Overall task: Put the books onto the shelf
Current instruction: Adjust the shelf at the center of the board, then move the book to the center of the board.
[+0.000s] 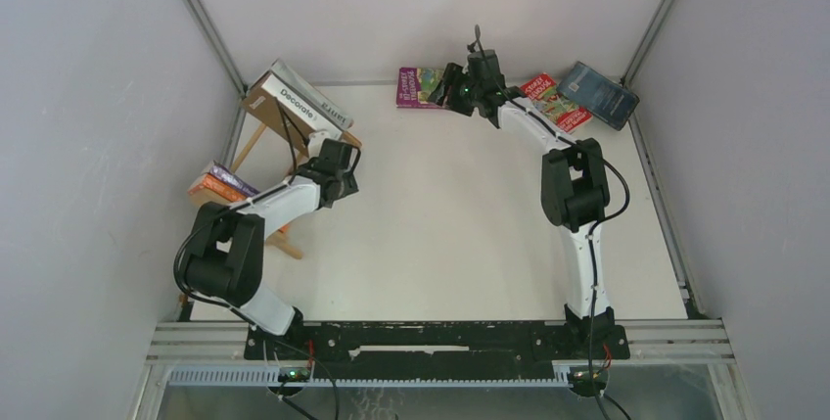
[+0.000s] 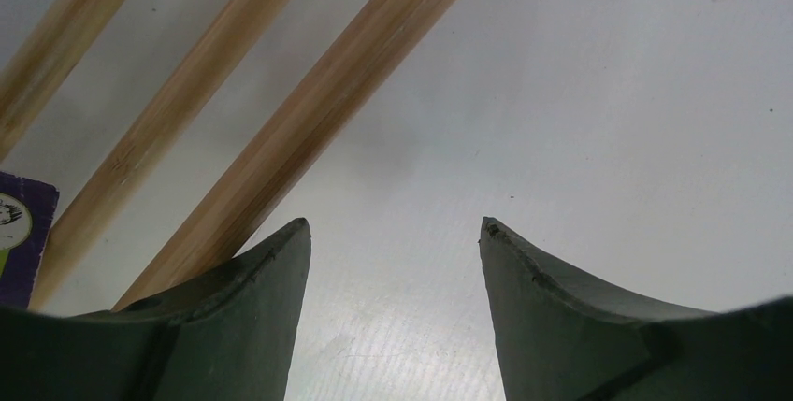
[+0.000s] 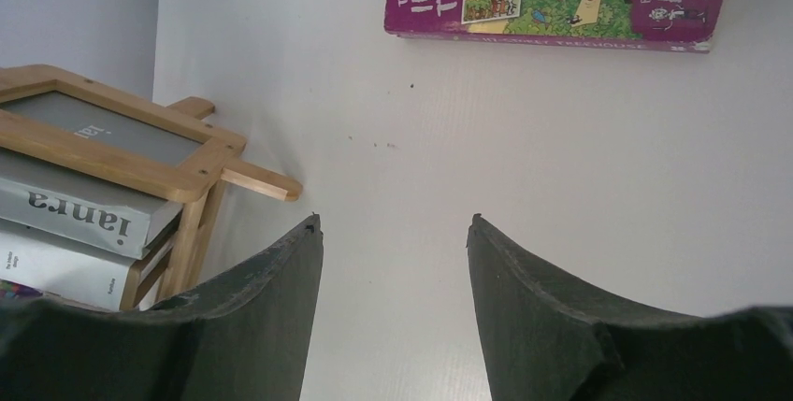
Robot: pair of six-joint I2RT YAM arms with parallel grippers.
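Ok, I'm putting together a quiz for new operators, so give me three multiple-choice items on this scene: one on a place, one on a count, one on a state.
1. Relative to the light slatted wooden shelf, the purple illustrated paperback lies: A on it; B away from it, flat on the white table; C beneath it.
2. Books along the table's far edge: A one; B five; C three.
3. The right gripper is: A open, empty; B shut on a book; C out of view.
Key: B, bare tabletop surrounds it; C, the purple one, a red illustrated paperback and a dark blue book; A, fingers apart with nothing between.
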